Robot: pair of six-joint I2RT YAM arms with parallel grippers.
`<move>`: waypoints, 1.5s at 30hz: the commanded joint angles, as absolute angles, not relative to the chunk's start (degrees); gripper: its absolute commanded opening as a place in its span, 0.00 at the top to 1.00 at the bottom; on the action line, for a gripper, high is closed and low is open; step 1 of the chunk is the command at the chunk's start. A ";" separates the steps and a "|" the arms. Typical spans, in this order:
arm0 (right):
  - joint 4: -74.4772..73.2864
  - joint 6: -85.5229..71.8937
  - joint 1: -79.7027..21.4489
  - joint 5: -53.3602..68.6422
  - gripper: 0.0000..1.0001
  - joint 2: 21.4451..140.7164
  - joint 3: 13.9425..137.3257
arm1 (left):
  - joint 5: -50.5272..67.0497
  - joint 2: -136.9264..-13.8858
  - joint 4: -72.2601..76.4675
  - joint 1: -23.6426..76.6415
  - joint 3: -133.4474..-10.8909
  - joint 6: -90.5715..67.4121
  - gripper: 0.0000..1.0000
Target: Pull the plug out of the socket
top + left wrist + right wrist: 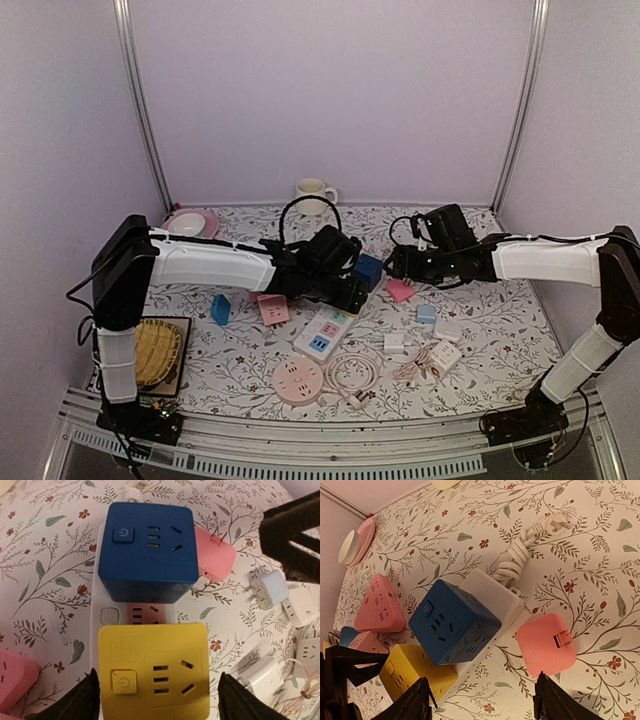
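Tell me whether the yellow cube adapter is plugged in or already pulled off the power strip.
Plugged in: the yellow cube adapter sits on the white power strip, beside the blue cube adapter.

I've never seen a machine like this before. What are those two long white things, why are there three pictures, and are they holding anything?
They are two robot arms fixed to a table. One picture looks down from above. The other two come from small cameras on each arm's wrist, so the dark shapes at the bottom edges are that arm's own fingers.

On the flowery table lies a white power strip with a blue cube plug and a yellow cube plug stuck in it. A pink adapter lies beside it.

The left gripper is open around the yellow cube. The right gripper is open and holds nothing.
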State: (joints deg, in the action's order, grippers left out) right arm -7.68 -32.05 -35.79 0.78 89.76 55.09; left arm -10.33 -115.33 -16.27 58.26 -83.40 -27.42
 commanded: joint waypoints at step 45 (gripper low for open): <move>1.09 -34.92 -33.66 9.96 0.28 105.14 57.66 | -14.38 -113.98 -9.16 59.48 -84.85 -19.56 0.72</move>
